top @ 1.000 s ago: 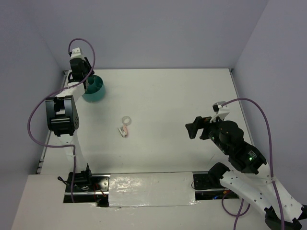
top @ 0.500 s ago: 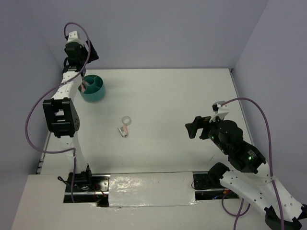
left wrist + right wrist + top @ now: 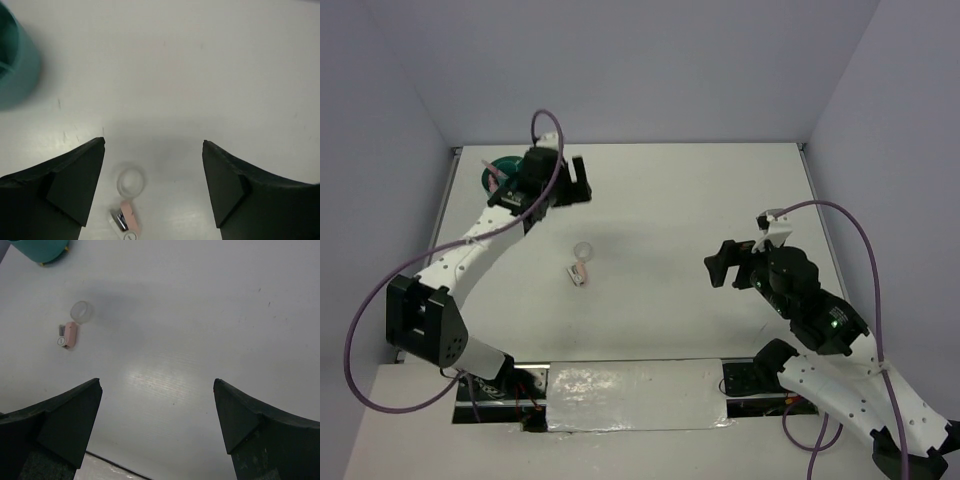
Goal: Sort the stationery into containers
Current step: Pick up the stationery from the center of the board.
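Left wrist — ring (image 3: 131, 181) beside pink piece (image 3: 129, 215); cup (image 3: 16, 67) apart.

teal cup (image 3: 20, 75), clear ring (image 3: 81, 311), pink piece (image 3: 70, 334)

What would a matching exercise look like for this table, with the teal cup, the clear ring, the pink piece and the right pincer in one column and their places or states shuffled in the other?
Things:
1. teal cup
2. clear ring
3. pink piece
4. right pincer

Places or states:
A. open, holding nothing
B. far left corner of the table
C. lying just on the near side of the ring
D. see-through, mid-table, left of centre

Pairs: 1-B, 2-D, 3-C, 4-A
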Available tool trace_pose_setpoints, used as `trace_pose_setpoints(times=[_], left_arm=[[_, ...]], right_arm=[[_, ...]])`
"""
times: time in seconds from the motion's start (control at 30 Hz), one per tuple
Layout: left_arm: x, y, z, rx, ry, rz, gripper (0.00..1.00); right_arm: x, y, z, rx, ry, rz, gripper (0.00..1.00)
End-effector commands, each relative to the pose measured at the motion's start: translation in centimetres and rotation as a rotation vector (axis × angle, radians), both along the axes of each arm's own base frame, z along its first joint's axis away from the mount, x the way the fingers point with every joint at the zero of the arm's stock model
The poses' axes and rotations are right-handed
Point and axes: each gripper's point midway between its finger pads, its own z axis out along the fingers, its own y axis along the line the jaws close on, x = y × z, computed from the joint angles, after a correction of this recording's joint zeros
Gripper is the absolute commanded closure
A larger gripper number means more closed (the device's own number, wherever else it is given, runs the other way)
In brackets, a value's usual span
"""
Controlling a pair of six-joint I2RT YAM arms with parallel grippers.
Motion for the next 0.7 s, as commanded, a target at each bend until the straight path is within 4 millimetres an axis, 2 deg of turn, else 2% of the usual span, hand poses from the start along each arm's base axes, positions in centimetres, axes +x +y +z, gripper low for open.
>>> trace_pose_setpoints(times=[0.0,0.07,0.13,0.17,0.2,0.27,0.33,0.37,0.43,0.47,0.5,0.53,0.57,0.63,0.67], left_arm=[[-4.7,0.5,-8.7,-0.033,0.173,0.014,0.11],[-5.6,0.6,-10.7,-0.029,0.208,0.009,0.18],[-6.8,-0.1,-13.6,-0.033,0.284,-0.04,0.22],[-7.1,-0.5,-14.4,-0.049,0.302,-0.059,0.24],[-7.9,-0.5,-15.3,-0.05,0.321,-0.054,0.24],[-8.5,-0.4,-15.7,-0.07,0.318,-0.04,0.21],[-9.5,1.0,-15.6,-0.057,0.299,0.033,0.15],[-9.8,1.4,-14.6,-0.07,0.266,0.054,0.14],[-10.5,2.5,-14.8,-0.053,0.264,0.095,0.12],[-10.8,2.9,-14.5,-0.054,0.262,0.118,0.12],[-11.1,3.3,-13.6,-0.058,0.241,0.133,0.12],[-11.7,4.0,-13.4,-0.047,0.239,0.165,0.12],[-12.2,4.4,-11.9,-0.082,0.201,0.199,0.11],[-13.5,5.8,-11.2,-0.076,0.187,0.259,0.1],[-14.0,6.3,-9.4,-0.101,0.134,0.276,0.1]], right_arm=[[0.4,1.2,0.0,0.026,0.002,0.033,0.0],[0.1,2.0,-0.4,0.043,0.025,0.07,0.0],[0.2,2.5,-1.0,0.055,0.045,0.075,0.0],[0.3,2.7,-1.7,0.055,0.059,0.078,0.0],[0.5,3.1,-1.5,0.076,0.048,0.084,0.01],[1.0,4.4,-2.7,0.107,0.091,0.098,0.02],[1.8,5.8,-3.9,0.116,0.129,0.12,0.04],[2.7,7.1,-5.1,0.111,0.178,0.13,0.04],[3.7,8.3,-6.2,0.1,0.212,0.126,0.05],[4.6,9.0,-7.9,0.064,0.256,0.113,0.05],[5.8,10.0,-7.1,0.071,0.23,0.104,0.06],[6.5,10.7,-7.5,0.059,0.247,0.101,0.06],[7.9,12.8,-8.3,0.028,0.284,0.118,0.06],[9.5,14.7,-9.1,-0.022,0.312,0.111,0.07],[11.1,16.3,-10.1,-0.059,0.341,0.105,0.08]])
